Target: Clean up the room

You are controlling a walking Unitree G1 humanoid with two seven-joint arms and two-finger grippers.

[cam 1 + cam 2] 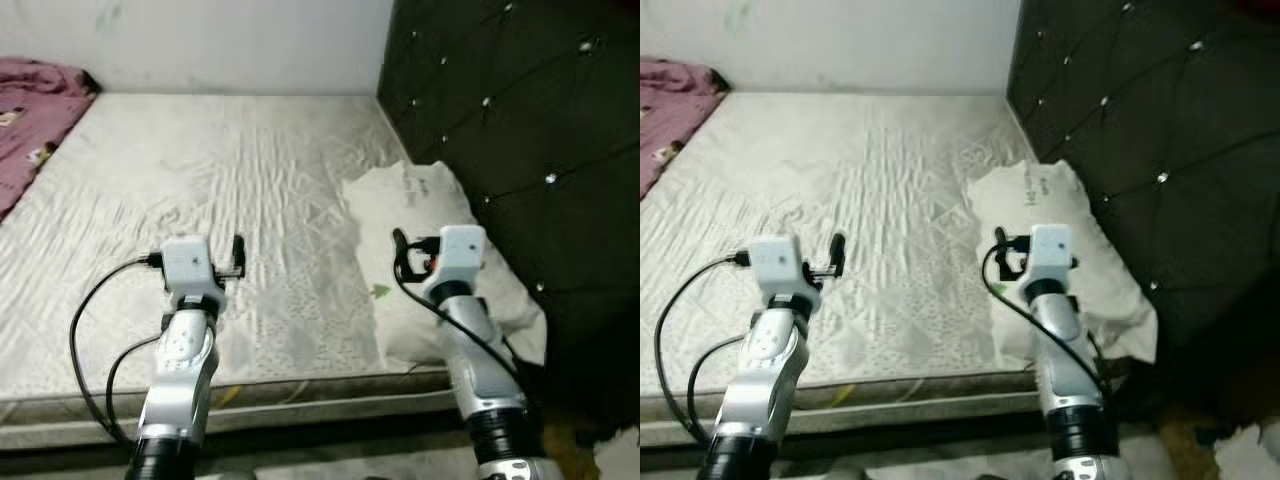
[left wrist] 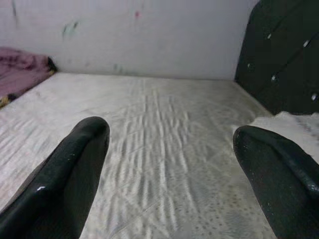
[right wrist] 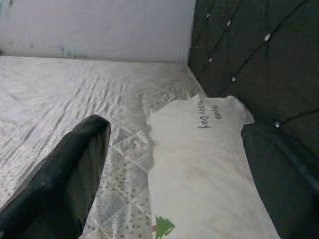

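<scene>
A bare white mattress (image 1: 220, 170) lies before me. A white pillow (image 1: 420, 215) with dark writing and a small green tree print rests on its right side, against the headboard. My left gripper (image 1: 195, 258) hovers above the mattress's near edge, its black fingers (image 2: 75, 164) spread open and holding nothing. My right gripper (image 1: 440, 250) hangs over the near end of the pillow (image 3: 199, 159), open and apart from it.
A dark tufted headboard (image 1: 520, 120) lines the right side of the bed. A crumpled maroon blanket (image 1: 30, 110) lies at the far left corner. A pale wall (image 1: 200, 40) closes the far side. Something white (image 1: 620, 450) lies on the floor, lower right.
</scene>
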